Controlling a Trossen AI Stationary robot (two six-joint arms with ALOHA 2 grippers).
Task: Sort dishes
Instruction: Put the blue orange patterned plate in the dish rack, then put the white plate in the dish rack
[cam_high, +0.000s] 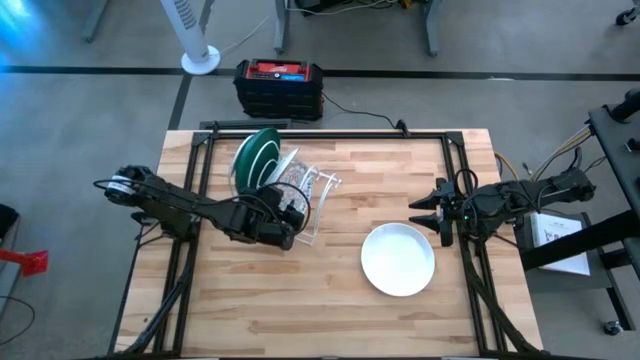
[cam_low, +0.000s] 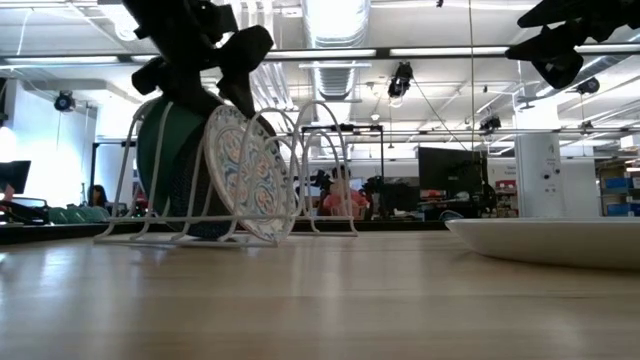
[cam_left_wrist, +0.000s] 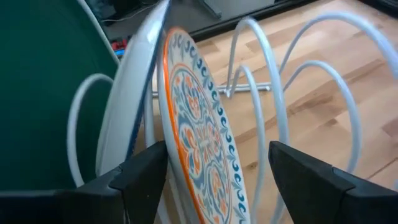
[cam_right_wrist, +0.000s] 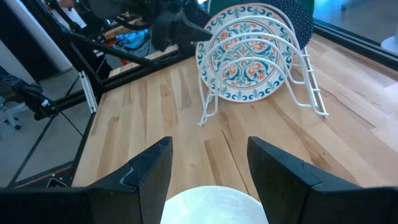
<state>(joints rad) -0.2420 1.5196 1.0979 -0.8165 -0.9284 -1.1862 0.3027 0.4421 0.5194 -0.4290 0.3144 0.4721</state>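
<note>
Setting: a pale wooden desk (cam_high: 300, 290) stood on a grey workshop floor, with a black and red box (cam_high: 279, 87) past its far edge at the upper centre of the high view.
Rack: a white wire rack (cam_low: 225, 170) sat in the upper left part of the desk and held the upright dishes.
Green plate (cam_high: 258, 157): it stood on edge in the rack, at the left end.
Floral plate (cam_left_wrist: 202, 146): it stood upright in a slot just in front of another plate's pale rim; several slots beyond it looked free.
White plate (cam_high: 398, 259): it lay flat on the desk at centre right of the high view, well apart from the rack.
Left end effector (cam_left_wrist: 217, 177): it hung over the rack with its jaws spread wide either side of the floral plate, gripping nothing.
Right end effector (cam_high: 432, 216): it waited open and empty near the white plate, at the right of the high view.
Progress: by my judgement most plates were racked; the white plate remained to be slotted.
</note>
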